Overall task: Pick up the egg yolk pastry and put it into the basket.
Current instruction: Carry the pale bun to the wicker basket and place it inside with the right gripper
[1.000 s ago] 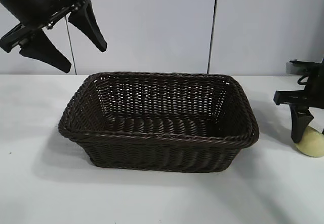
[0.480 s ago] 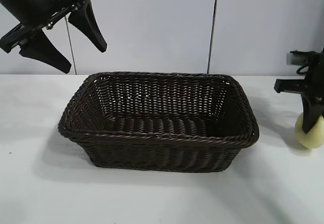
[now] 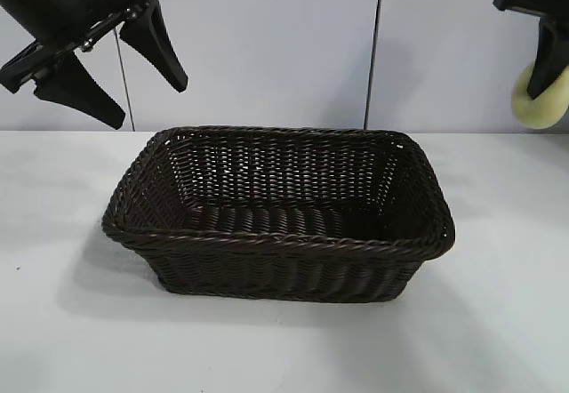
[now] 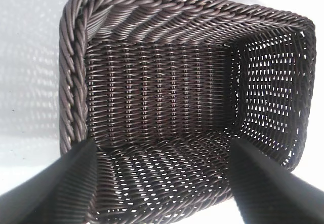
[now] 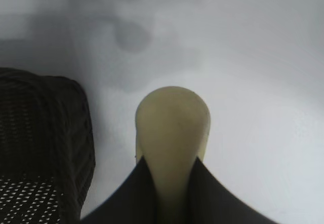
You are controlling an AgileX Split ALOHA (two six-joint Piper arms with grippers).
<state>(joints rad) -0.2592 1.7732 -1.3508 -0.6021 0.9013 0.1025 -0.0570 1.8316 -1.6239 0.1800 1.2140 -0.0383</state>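
Right tool first: we have it clamped on the egg yolk pastry, fingers nearly together, pinching the lump across its narrow width. In the right wrist view the two dark fingers meet the pastry's sides and its rounded end sticks out past the tips. The tool points steeply down, so the pastry's long axis runs along the fingers, dome end toward the tabletop. We read that side pinch as deliberate: a smooth dome offers little else to grip.

Pastry is in the air, high at the exterior view's right edge, clear of the tabletop and above rim height. It sits off to the right of the basket, not over it; the wrist view shows only the basket's corner beside it. Height looks chosen to clear the braided rim on the way across.

Left tool hangs parked high at the left, fingers spread wide and holding nothing, aimed down into the basket interior. Basket holds nothing we can see.

We judge the remaining work as a sideways carry over the rim, then release.
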